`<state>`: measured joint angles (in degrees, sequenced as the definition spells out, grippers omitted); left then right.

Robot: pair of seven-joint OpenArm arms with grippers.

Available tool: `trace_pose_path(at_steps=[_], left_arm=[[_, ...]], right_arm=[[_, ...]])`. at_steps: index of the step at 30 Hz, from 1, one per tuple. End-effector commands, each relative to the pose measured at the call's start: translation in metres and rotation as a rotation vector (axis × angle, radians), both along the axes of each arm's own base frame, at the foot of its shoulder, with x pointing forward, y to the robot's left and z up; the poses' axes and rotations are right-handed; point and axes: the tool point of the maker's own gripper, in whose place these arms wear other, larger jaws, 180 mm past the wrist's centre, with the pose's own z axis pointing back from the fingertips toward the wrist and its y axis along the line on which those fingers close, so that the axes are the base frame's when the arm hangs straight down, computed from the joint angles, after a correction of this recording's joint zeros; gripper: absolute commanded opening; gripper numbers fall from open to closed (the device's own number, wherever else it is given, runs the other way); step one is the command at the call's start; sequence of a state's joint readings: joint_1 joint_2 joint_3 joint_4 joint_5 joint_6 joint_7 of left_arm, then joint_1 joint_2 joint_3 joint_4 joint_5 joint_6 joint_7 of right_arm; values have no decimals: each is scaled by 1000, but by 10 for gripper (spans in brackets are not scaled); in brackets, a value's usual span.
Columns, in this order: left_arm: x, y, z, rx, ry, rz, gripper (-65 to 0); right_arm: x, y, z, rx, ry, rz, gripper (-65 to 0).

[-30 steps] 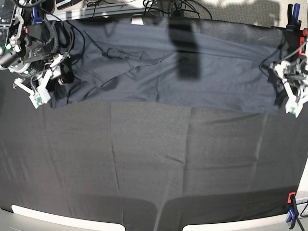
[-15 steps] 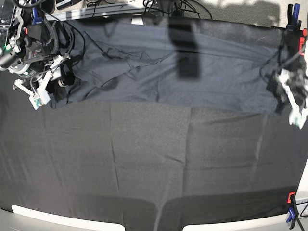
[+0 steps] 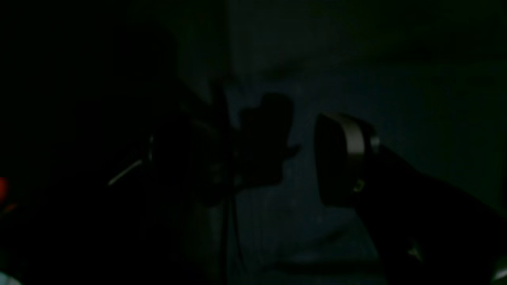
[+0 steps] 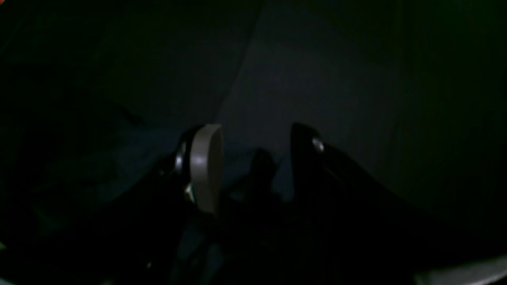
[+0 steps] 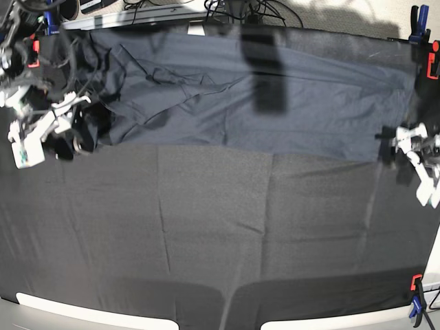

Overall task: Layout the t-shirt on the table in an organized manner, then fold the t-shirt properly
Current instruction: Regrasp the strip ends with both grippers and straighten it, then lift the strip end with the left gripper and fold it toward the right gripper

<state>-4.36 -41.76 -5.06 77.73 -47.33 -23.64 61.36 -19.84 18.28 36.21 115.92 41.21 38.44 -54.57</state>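
One t-shirt [image 5: 261,103] lies lengthwise across the table's [image 5: 206,234] far side.

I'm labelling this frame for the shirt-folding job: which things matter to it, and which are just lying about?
Belongs to the job:
- t-shirt, spread along the far edge
- table under it
- left gripper
- right gripper

Just lying about:
- clamp at the near corner
- cables beyond the far edge
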Motion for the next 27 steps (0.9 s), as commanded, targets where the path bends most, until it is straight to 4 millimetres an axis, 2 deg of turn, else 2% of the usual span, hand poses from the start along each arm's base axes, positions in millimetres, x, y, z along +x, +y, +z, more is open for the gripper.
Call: trace_pose_path(at_steps=[1,5,11,14,20,27], left_arm=[[9,7,15,-35,-37,1,-199],[-2,1,15,-182,1,-30,-199],[-9,0,14,-204,26,-46,-199],[-10,0,14,-202,28,-47,-199],[-11,5,10,-164,33,-50,-199],[-27,35,-1,-145,45,52,-199]], right_arm=[[0,1,13,-9,-47,21,-376],[-16,-8,19,-16,-56,-58,-376],[-51,-9,30,-65,-54,-128,-376],[-68,1,27,-65,-21,-126,-376],[-93,46,26,159,50,-32,-376],[-95,49,24,182,53,-48,-376]])
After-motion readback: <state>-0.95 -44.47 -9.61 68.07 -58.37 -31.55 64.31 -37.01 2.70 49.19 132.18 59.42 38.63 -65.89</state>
